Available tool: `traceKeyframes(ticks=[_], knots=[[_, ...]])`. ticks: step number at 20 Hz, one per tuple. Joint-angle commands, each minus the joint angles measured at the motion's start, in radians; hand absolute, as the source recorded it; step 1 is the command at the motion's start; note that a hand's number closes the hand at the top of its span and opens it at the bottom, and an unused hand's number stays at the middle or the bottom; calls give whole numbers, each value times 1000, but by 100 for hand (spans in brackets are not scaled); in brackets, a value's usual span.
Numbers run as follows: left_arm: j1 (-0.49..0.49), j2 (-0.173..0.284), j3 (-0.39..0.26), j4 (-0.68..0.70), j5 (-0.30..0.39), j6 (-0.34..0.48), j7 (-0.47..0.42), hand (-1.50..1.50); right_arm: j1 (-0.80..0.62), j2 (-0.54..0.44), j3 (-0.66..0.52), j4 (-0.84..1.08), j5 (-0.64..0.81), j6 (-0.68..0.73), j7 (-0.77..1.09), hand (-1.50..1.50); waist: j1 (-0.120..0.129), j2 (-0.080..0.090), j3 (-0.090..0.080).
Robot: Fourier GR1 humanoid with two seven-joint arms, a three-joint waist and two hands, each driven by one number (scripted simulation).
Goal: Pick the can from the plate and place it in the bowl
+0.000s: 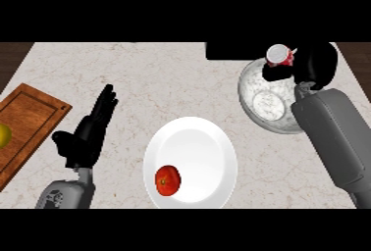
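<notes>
Nearest: white plate (pixel 210 147) on the marble counter (pixel 159 83), low centre. A red tomato (pixel 167 180) sits on its lower left part, touching nothing else. No can on the plate.

Left of the plate, apart from it: left hand (pixel 85 135), black, on a grey forearm coming up from the lower edge. Fingers straight and together, pointing up and slightly right, thumb out to the left. Holds nothing, resting over bare counter.

Far left: wooden cutting board (pixel 33 117), angled, running off the left edge. A yellow-green fruit (pixel 4 135) lies on it at the very edge, mostly cut off, kind unclear.

Right side: grey right forearm rises from the lower right corner, diagonal, up toward the far right. It overlaps the right rim of the bowl (pixel 257 93), a glassy speckled bowl beyond and right of the plate, not touching it.

Farthest: right hand (pixel 311 61), black, over the bowl's far rim. Fingers curled round the can (pixel 279 55), red with a white top, tilted, top facing the viewer. Can is in the hand at the bowl's upper edge; whether it touches the bowl, cannot tell. The hand's black thumb is over the bowl's inside. A black block (pixel 232 50) sits at the counter's far edge, just left of the can.
</notes>
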Motion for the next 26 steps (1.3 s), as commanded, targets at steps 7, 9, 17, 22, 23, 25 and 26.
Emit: traceKeyframes(ticks=[7, 9, 17, 22, 23, 25, 26], knots=[[-20, -41, -18, 49, -41, 29, -32, 0, 123, 18, -171, 63, -300, 68, -331, -150, -6, 1, 0], [15, 14, 10, -42, 3, -22, 36, 0, 131, 72, -193, 75, -306, -28, -393, -150, 2, -1, 0], [-14, 3, 33, -2, 14, -24, 26, 0, 178, 44, -290, -108, -382, -119, -527, -150, -13, -5, 0], [29, -8, 7, -64, -10, -15, 33, 0, 193, 53, -378, -130, -473, -107, -502, -150, 1, -2, 0], [-1, -53, -13, 46, -44, 13, -39, 0, 234, 70, -349, -261, -467, -93, -438, -150, -11, -3, 0], [-45, -23, 35, 84, -24, -1, -15, 0, 347, 98, -347, -369, -500, -95, -445, -150, -20, -4, 0], [-9, -14, 29, 12, -11, -14, -5, 0, 302, 17, -393, -418, -561, 9, -374, -150, -18, -7, -1]])
